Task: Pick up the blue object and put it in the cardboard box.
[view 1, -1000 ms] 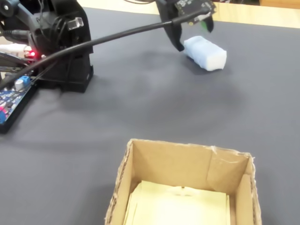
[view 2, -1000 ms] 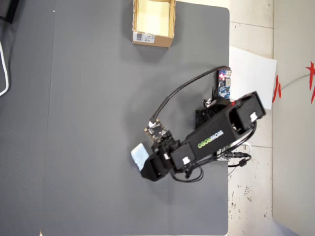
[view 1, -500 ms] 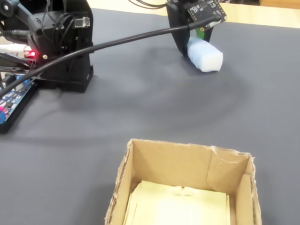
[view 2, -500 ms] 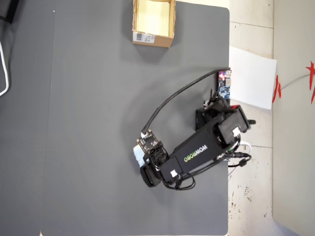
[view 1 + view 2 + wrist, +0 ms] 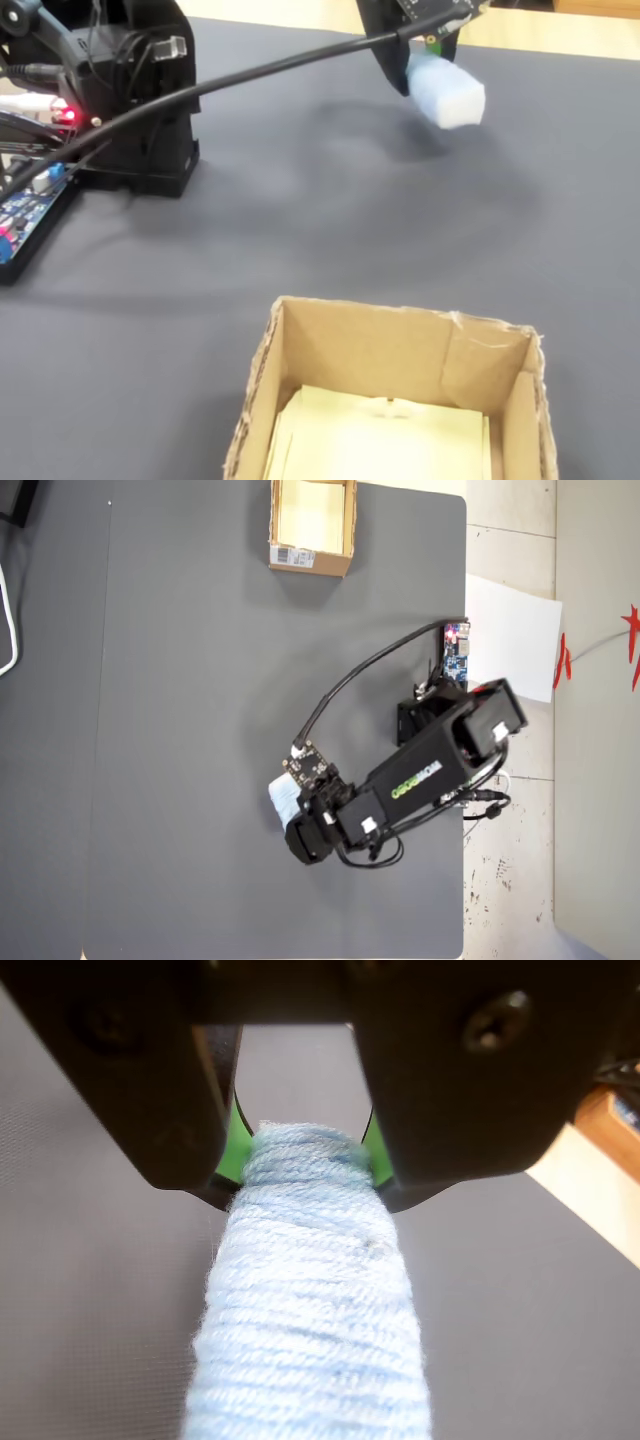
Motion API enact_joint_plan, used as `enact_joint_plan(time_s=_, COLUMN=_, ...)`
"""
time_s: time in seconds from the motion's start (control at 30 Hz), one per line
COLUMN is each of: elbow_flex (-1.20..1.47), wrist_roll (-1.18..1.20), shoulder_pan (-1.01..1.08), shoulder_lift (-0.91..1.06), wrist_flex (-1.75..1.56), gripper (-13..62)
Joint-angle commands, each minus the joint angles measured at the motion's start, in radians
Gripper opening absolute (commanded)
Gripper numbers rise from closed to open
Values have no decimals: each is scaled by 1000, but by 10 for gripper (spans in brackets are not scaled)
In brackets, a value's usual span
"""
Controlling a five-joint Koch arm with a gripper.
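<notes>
The blue object (image 5: 310, 1290) is a pale light-blue lump wound in yarn. My gripper (image 5: 305, 1155) is shut on its upper end, green pads pressing both sides. In the fixed view the blue object (image 5: 447, 92) hangs above the dark mat at the top right, held by the gripper (image 5: 425, 52). The overhead view shows the blue object (image 5: 283, 798) peeking out left of the arm, low on the mat. The cardboard box (image 5: 400, 400) stands open at the bottom of the fixed view, pale yellow inside. From overhead the cardboard box (image 5: 311, 556) sits at the mat's top edge, far from the gripper (image 5: 297, 805).
The arm's black base (image 5: 135, 100) and a blue circuit board (image 5: 25, 215) sit at the left of the fixed view. A black cable (image 5: 250, 75) runs from the base to the gripper. The dark grey mat (image 5: 190, 730) covers the table.
</notes>
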Motion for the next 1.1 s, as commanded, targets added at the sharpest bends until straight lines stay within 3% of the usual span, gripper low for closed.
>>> enact_joint_plan(time_s=0.0, elbow_flex=8, wrist_roll=11, shoulder_pan=14, shoulder_lift=83, wrist_flex=-126, gripper=75)
enact_joint_plan(time_s=0.2, elbow_flex=210, wrist_roll=6, shoulder_pan=94, shoulder_lift=262, wrist_flex=-350, gripper=75)
enact_joint_plan(time_s=0.77, elbow_flex=551, wrist_roll=14, shoulder_pan=440, shoulder_lift=746, wrist_flex=-443, gripper=75)
enact_joint_plan(time_s=1.07, elbow_flex=534, wrist_roll=-106, shoulder_pan=658, shoulder_lift=762, wrist_flex=-531, gripper=76)
